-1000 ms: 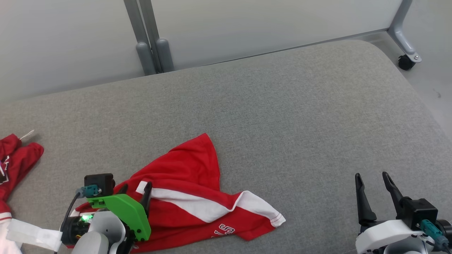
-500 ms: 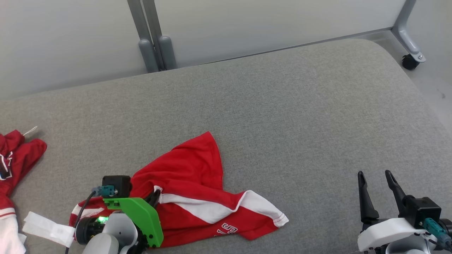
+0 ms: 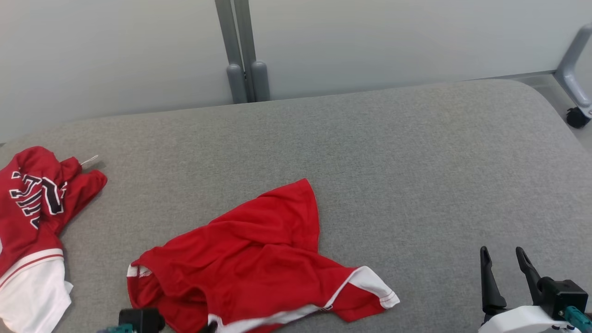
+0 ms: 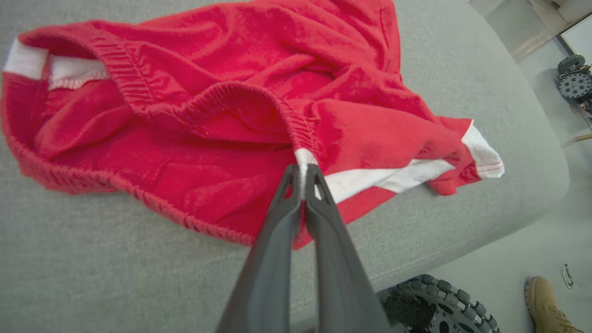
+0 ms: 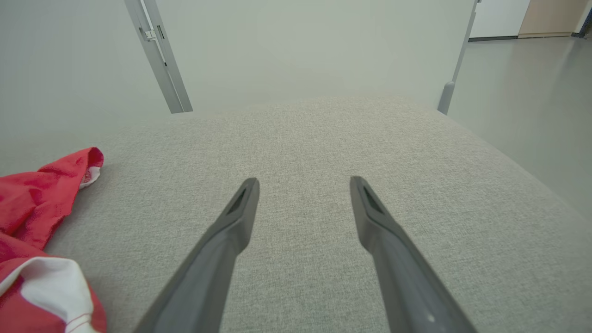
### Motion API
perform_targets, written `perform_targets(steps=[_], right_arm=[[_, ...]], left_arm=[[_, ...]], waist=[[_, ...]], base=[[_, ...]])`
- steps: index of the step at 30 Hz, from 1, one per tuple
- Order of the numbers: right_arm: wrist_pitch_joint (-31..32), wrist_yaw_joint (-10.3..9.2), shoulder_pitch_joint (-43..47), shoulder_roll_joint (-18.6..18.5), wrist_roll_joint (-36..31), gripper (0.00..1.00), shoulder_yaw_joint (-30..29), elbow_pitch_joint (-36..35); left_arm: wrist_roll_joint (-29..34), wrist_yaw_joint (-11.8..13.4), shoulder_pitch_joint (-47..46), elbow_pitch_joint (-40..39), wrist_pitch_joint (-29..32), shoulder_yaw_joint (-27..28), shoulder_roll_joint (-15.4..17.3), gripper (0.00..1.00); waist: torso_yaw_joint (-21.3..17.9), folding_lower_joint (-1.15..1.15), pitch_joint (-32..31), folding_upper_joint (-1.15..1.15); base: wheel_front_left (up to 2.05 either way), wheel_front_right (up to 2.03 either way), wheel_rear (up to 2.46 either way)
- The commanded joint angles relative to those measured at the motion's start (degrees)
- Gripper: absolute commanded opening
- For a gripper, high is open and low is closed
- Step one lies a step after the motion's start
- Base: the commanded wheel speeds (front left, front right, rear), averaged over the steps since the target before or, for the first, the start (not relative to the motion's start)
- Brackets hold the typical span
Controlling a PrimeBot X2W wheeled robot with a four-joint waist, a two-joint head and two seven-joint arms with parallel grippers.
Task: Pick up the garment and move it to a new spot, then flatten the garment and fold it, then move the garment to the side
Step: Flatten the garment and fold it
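Garment waistband pinched tight by the left gripper; right gripper hangs wide open, empty, near right.

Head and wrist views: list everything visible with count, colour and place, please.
shorts: one, red with white trim, crumpled at the cushion's near middle
jersey: one, red and white, dark lettering, cushion's left edge
cushion: one, grey, under both garments
posts: two, grey, behind the cushion
caster: one, black, floor at far right
shoe: one, tan, floor beside the cushion
left tool: dark, shut on the shorts' waistband
right tool: dark, open over bare cushion
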Motion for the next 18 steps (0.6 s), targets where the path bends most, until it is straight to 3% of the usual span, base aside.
perform_targets(steps=[1, 4, 5, 6, 7, 12, 18], right_arm=[[-0.18, 0.0, 0.77, -0.04, 0.0, 1.0, 0.43, 0.02], [-0.18, 0.0, 1.0, -0.07, -0.35, 1.0, 1.24, 0.44], [-0.18, 0.0, 0.83, -0.05, -0.36, 1.0, 1.7, 0.68], [-0.18, -0.01, 0.56, -0.06, -0.7, 1.0, 2.03, 0.82], [-0.18, -0.01, 0.29, -0.1, -0.87, 1.0, 2.2, 0.89], [-0.18, -0.01, -0.67, -0.09, -1.84, 1.0, 2.95, 1.13], [-0.18, 0.0, -0.22, -0.08, -2.14, 1.0, 2.85, 0.61]], left_arm=[[-1.35, 0.11, 3.19, -1.13, 1.11, 0.11, 0.89, 0.0], [-2.57, -0.38, 7.33, -1.32, 2.38, -0.34, 2.06, 0.0], [-3.09, -0.77, 7.95, -1.03, 1.95, -0.7, 1.85, 0.16], [-3.71, -1.04, 8.45, -0.39, 1.1, -0.69, 1.28, 0.65], [-3.86, -1.12, 8.71, 0.43, 0.58, -0.61, 1.11, 1.0], [-3.85, -1.17, 7.65, 2.93, -2.69, -0.32, -0.11, 1.0], [0.65, 2.01, 6.96, -2.65, -2.48, 1.23, 3.49, 1.0]], waist=[[2.41, 0.0, -0.71, 0.0], [4.07, 0.0, -0.63, 0.0], [4.36, 0.0, -0.64, 0.0], [4.7, 0.0, -0.67, 0.0], [4.93, 0.0, -0.7, 0.0], [5.2, 0.0, -0.96, 0.0], [4.05, 0.0, -0.8, 0.0]], base=[[0.0, 0.0, 0.0], [0.0, 0.0, 0.0], [0.0, 0.0, 0.0], [0.0, 0.0, 0.0], [0.0, 0.0, 0.0], [0.0, 0.0, 0.0], [0.0, 0.0, 0.0]])
